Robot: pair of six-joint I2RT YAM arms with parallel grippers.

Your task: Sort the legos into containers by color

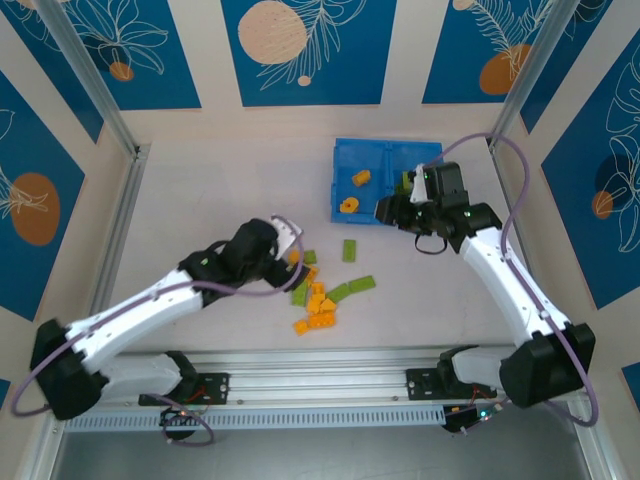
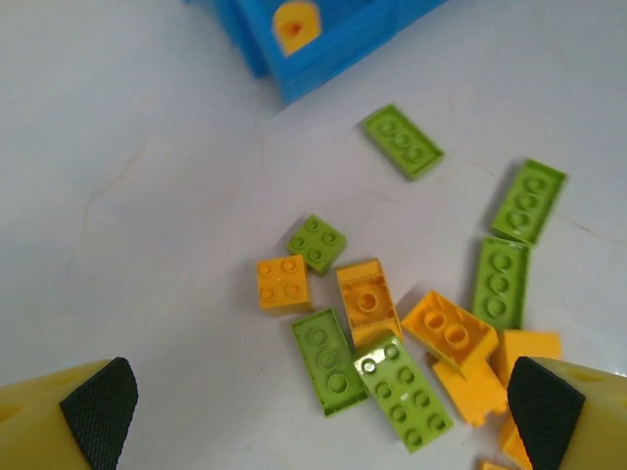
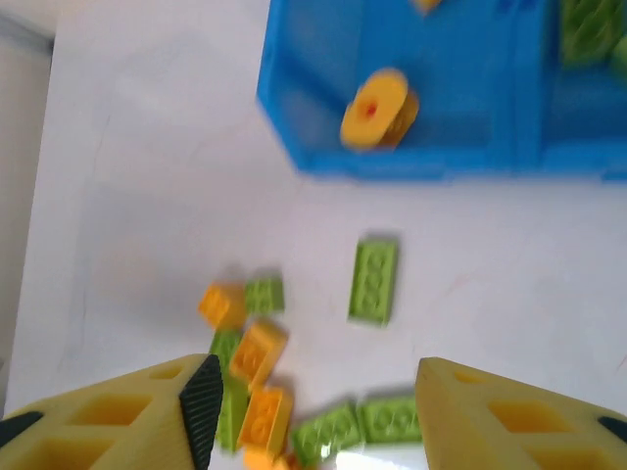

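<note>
Several orange-yellow and light green legos (image 1: 320, 295) lie heaped on the table between the arms, with one green plate (image 1: 349, 250) apart from the heap. My left gripper (image 1: 290, 245) hovers open over the heap's left end. Its wrist view has a green plate (image 2: 331, 360) and a green brick (image 2: 404, 392) between the spread fingers (image 2: 98, 411). The blue tray (image 1: 385, 150) holds two orange bricks (image 1: 361, 178) in its left compartment and green pieces (image 3: 588, 29) in the right. My right gripper (image 1: 385, 212) is open and empty above the tray's near edge.
Metal frame posts (image 1: 120, 140) stand at the back left and back right. Bare table lies left of the heap and between the lone green plate (image 3: 373, 280) and the tray wall (image 3: 411, 166). The right arm's cable (image 1: 520, 190) loops beside the tray.
</note>
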